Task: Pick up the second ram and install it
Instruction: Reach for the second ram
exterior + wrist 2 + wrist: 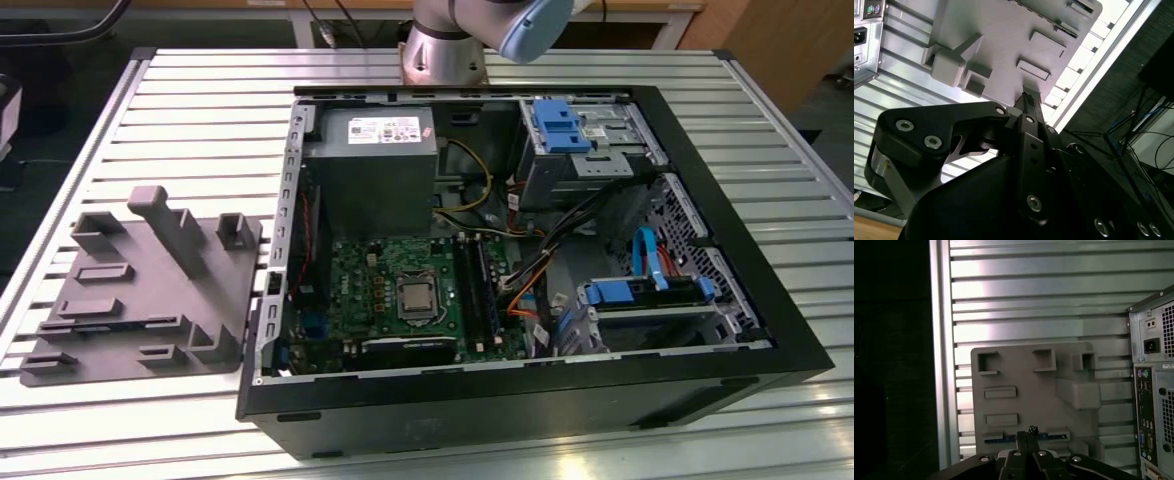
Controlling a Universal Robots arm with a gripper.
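Observation:
The second ram (1054, 435) is a thin dark, bluish stick standing on edge in a long slot of the grey moulded tray (1024, 370). My gripper (1026, 431) hangs well above the tray with its fingertips pressed together and nothing between them, lined up over the stick's middle. In the second wrist view the gripper (1029, 97) points down at the same tray (1004, 30). In the exterior view the tray (134, 300) lies at the left of the open computer case (534, 400), whose motherboard (400, 290) carries long black sockets (474, 290).
The case (1154, 390) stands on a slatted metal table (200, 90), with cables, drive bays and a power supply (367, 165) inside. Upright posts (167, 225) rise from the tray. The table's edge (941, 365) runs close beside the tray, with a dark floor beyond.

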